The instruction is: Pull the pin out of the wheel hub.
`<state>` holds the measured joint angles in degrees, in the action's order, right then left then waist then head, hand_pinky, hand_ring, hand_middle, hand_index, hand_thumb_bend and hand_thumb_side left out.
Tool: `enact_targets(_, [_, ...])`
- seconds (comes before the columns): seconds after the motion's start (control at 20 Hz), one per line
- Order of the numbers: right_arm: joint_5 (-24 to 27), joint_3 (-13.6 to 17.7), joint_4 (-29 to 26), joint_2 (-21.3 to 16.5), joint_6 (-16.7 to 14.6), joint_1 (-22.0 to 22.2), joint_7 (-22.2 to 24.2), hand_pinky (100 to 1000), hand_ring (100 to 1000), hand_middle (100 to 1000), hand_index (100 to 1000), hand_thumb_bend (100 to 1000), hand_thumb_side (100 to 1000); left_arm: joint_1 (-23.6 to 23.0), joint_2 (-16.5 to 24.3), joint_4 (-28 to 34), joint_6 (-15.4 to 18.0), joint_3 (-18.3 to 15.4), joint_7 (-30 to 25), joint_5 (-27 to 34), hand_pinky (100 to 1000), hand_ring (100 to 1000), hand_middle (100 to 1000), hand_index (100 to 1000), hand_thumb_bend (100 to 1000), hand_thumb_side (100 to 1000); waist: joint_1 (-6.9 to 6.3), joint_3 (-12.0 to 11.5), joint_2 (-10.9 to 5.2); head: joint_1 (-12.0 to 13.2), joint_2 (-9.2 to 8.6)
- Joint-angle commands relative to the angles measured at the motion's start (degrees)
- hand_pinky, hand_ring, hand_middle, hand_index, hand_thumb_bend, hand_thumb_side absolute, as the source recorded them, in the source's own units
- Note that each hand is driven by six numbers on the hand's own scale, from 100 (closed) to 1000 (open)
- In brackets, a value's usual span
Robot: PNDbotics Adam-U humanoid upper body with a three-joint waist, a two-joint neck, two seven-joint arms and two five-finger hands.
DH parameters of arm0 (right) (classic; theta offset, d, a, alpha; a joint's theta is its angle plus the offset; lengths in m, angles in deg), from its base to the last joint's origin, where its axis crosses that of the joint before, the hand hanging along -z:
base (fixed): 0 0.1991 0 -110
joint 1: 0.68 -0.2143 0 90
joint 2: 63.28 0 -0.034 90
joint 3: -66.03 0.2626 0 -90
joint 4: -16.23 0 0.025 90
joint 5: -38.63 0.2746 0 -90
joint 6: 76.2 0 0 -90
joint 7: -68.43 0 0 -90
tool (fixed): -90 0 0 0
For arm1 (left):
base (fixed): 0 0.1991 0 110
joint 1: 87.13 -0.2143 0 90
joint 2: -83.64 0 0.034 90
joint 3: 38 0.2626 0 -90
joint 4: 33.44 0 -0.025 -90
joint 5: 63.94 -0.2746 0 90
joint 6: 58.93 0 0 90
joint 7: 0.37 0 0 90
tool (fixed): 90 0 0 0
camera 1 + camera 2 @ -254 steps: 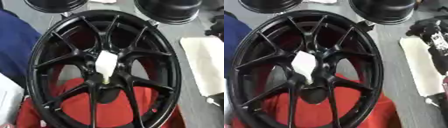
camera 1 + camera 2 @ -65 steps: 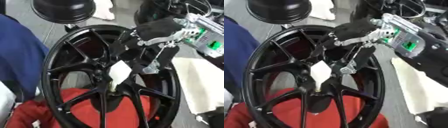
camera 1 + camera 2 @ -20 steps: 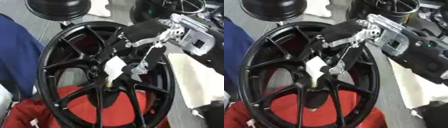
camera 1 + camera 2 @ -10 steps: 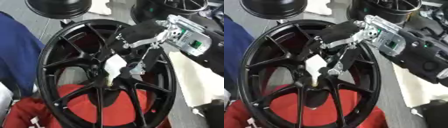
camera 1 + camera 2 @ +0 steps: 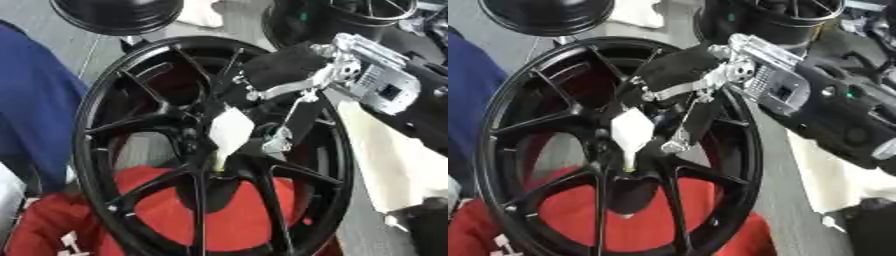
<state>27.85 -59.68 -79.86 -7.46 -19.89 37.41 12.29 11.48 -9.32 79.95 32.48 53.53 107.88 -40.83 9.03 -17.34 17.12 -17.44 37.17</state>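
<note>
A: How many hands are in view?

B: One. The right hand (image 5: 289,107) comes in from the upper right, silver at the wrist and black over the fingers (image 5: 702,117), which hang down across the wheel's spokes.

A: Is it holding anything?

B: I cannot tell. The fingers are stretched downward and their tips end just right of the white pin, but whether they touch or pinch it is not clear in either eye view.

A: Where is the pin?

B: The pin (image 5: 230,131) is a single white piece, wide at the top and tapering downward, sitting at the centre of the wheel hub (image 5: 214,167), immediately to the left of the fingertips. Its narrow lower end (image 5: 627,159) points into the hub, below the hand.

A: And the wheel?

B: One large black wheel (image 5: 92,112) with thin paired spokes fills the middle of the view, under and to the left of the hand. The hand's fingers lie over its upper right spokes.

A: Anything else nearby?

B: Two more black wheels stand above the hand: one (image 5: 118,17) up to its left, one (image 5: 776,20) directly above it by the wrist. A red cloth (image 5: 232,210) shows through the spokes below the hand. A blue cloth (image 5: 31,105) lies far to its left, beyond the rim. A pale white sheet (image 5: 389,165) lies to the lower right, under the forearm.
</note>
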Motion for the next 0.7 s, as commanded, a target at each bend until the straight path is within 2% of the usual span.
enact_targets(0.05, [1.3, 0.5, -0.2, -1.0, -18.3, -1.0, 18.1, 868, 860, 764, 892, 100, 515, 0.5, 0.4, 1.2, -0.2, -0.2, 0.0, 0.1, 693, 762, 611, 749, 154, 701, -0.38, 0.0, -0.74, 0.1, 0.05])
enact_targets(0.3, [2.9, 0.4, -0.3, -1.2, -18.3, -0.7, 18.1, 866, 856, 753, 890, 100, 558, 0.5, 0.4, 1.2, -0.3, -0.2, 0.0, 0.0, 694, 762, 611, 749, 154, 699, -0.39, 0.0, -0.84, 0.3, -0.18])
enact_targets(0.5, [3.4, 0.4, -0.3, -1.3, -18.3, -0.8, 18.1, 865, 855, 742, 886, 100, 555, 0.4, 0.4, 1.2, -0.3, -0.3, 0.0, 0.0, 694, 762, 611, 749, 156, 698, -0.4, 0.1, -1.0, 0.4, -0.46])
enact_targets(0.7, [3.2, 0.3, -0.3, -1.3, -18.3, -0.5, 18.1, 858, 845, 678, 830, 100, 538, 0.5, 0.2, 1.2, -0.3, -0.3, 0.0, 0.0, 695, 762, 611, 749, 156, 700, -0.34, 0.0, -1.05, 0.6, -1.33])
